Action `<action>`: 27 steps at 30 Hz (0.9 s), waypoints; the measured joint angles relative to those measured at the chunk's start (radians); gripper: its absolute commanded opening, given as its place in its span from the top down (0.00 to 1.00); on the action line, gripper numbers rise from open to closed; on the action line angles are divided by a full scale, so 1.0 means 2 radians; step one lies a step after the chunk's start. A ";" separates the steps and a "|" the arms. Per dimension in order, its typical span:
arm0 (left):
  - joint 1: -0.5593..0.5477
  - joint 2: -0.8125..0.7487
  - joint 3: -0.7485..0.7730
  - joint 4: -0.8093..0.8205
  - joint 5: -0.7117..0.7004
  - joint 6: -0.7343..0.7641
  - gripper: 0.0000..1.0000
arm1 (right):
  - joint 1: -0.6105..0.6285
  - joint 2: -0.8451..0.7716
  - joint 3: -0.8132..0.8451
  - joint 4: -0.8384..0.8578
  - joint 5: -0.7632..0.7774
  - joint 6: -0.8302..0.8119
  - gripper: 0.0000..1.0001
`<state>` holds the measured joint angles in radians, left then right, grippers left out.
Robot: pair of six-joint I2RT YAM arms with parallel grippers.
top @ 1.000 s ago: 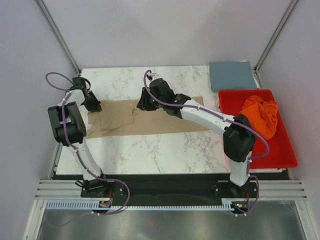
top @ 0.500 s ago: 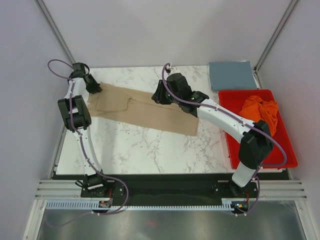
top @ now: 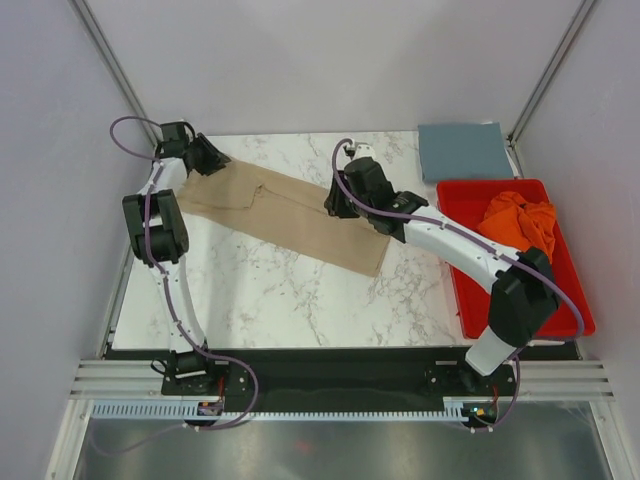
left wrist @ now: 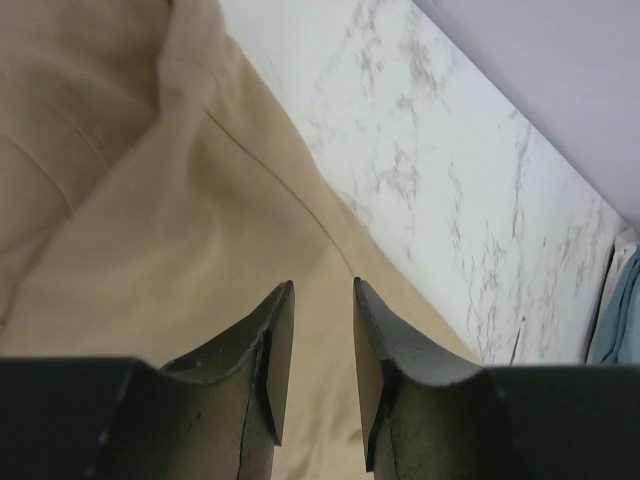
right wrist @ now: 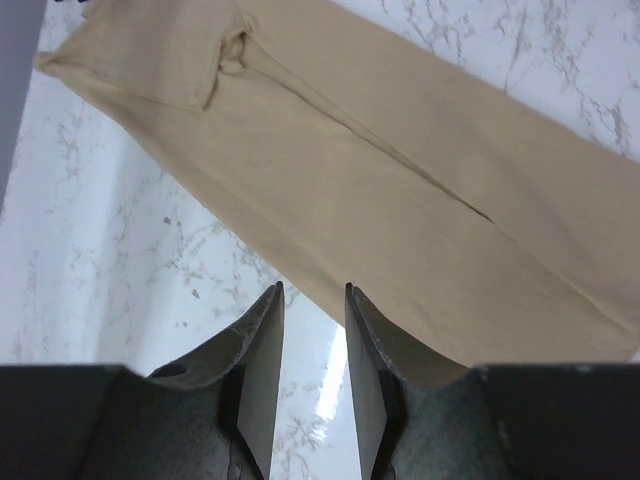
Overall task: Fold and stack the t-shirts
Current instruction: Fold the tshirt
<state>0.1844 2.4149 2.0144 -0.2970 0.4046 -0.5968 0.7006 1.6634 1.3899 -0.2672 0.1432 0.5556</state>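
The tan t-shirt [top: 290, 215], folded into a long strip, lies flat and slants from the table's far left corner down toward the middle. My left gripper [top: 210, 158] hovers at its far left end, open, with only tan cloth [left wrist: 150, 250] showing below the gap [left wrist: 322, 285]. At the strip's far edge near the middle, my right gripper [top: 337, 205] is open too; bare marble shows between its fingers [right wrist: 313, 287] and the cloth's edge [right wrist: 400, 200] lies just past the tips. A slate blue-grey t-shirt [top: 462, 150] lies folded at the far right. The orange t-shirt [top: 520, 225] sits bunched in the red tray.
The red tray [top: 510, 310] runs along the table's right edge. The marble table [top: 270, 300] ends at a black strip where the arm bases stand. Grey walls and slanted frame posts close in the left, right and back.
The tan t-shirt has shifted toward the far left corner and turned from level to slanting. Both arms moved with it, and the left jaws have spread wider.
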 measured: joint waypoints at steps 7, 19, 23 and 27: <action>-0.046 -0.190 -0.224 0.036 -0.065 0.033 0.61 | 0.000 -0.098 -0.078 -0.036 0.010 -0.003 0.59; -0.236 -0.318 -0.430 0.086 -0.068 0.024 0.69 | 0.000 -0.351 -0.232 -0.085 0.023 0.018 0.60; -0.298 -0.294 -0.443 0.088 -0.067 0.010 0.69 | 0.000 -0.402 -0.256 -0.100 0.023 0.025 0.59; -0.316 -0.273 -0.451 0.091 -0.072 -0.003 0.69 | 0.000 -0.441 -0.263 -0.120 0.025 0.029 0.59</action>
<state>-0.4480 1.8698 1.1118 -0.1154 0.2596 -0.6033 0.7010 0.7815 0.8642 -0.5076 0.1936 0.6128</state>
